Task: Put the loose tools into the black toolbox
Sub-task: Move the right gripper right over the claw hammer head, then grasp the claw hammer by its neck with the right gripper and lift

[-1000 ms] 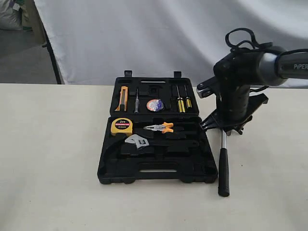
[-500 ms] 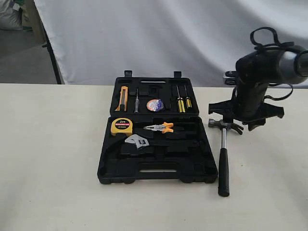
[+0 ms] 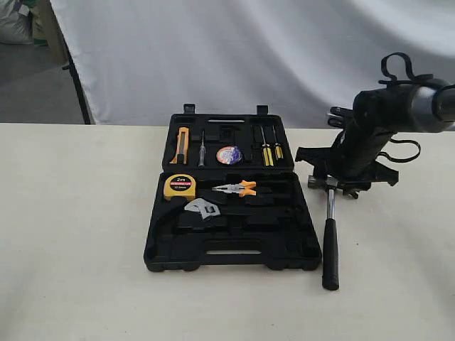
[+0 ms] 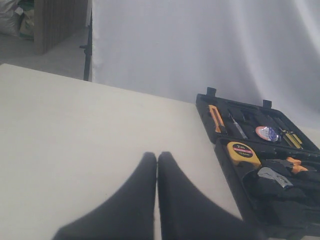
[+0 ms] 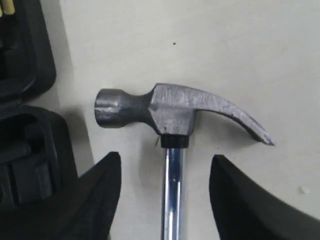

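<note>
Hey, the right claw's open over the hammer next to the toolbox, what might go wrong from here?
1. The right claw straddles the hammer at its polished shaft, just below the head. That smooth steel may slip or twist in the grip once lifted.
2. One finger sits close to the toolbox wall and could bump it while closing.

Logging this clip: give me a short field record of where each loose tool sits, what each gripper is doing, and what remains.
toolbox: open on the table
claw hammer: flat on the table, right of the toolbox, outside it
adjustable wrench: in the toolbox base
tape roll: in the lid half
right gripper: open, fingers either side of the hammer shaft below the head, no contact visible
left gripper: shut, over bare table
remaining: hammer
</note>
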Robot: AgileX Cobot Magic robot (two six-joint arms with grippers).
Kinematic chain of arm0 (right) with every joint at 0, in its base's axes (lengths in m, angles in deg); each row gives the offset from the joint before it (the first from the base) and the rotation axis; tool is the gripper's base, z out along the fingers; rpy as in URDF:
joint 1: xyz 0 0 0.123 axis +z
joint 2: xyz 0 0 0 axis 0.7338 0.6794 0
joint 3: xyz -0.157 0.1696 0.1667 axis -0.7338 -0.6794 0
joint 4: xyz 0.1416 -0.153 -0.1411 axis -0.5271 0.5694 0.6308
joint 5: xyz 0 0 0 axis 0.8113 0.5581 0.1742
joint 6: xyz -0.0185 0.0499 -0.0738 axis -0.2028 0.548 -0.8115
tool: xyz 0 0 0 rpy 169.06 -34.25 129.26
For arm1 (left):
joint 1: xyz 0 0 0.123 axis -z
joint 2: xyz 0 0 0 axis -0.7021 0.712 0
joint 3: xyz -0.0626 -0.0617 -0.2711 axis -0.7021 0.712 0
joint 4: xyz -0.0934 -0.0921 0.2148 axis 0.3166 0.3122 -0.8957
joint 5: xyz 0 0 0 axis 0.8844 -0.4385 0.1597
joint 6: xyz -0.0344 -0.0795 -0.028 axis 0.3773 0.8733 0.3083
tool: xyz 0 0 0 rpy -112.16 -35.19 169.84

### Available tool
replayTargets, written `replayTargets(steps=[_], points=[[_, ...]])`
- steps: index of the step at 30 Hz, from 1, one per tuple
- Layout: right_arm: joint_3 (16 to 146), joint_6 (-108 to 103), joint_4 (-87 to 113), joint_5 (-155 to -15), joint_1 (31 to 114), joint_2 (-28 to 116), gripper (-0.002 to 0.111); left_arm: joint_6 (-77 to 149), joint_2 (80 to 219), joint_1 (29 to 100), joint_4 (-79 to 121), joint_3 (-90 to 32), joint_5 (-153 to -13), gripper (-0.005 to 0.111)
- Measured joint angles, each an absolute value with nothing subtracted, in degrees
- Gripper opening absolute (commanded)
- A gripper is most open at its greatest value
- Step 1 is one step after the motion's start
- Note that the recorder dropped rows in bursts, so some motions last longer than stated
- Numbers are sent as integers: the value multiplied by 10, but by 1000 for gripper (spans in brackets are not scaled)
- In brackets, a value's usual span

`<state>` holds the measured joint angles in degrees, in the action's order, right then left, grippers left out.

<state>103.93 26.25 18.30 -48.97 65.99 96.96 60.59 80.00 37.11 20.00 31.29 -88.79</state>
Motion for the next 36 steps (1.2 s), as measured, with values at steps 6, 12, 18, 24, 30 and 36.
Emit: replayTargets(steps=[6, 12, 18, 24, 30, 36], points=[[1039, 257, 187, -496, 660, 994, 52, 606, 800, 371, 200, 313, -888, 1], [1042, 234, 195, -510, 659, 1007, 0, 606, 800, 371, 200, 313, -888, 1], [1040, 231, 197, -453, 657, 989, 0, 606, 800, 371, 200, 313, -888, 1], [1039, 206, 199, -396, 657, 932, 0, 606, 800, 371, 200, 313, -888, 1], [1039, 163, 199, -362, 657, 902, 0, 606, 800, 371, 200, 313, -888, 1], [1039, 104, 186, -360, 671, 886, 0, 606, 800, 371, 200, 313, -888, 1]])
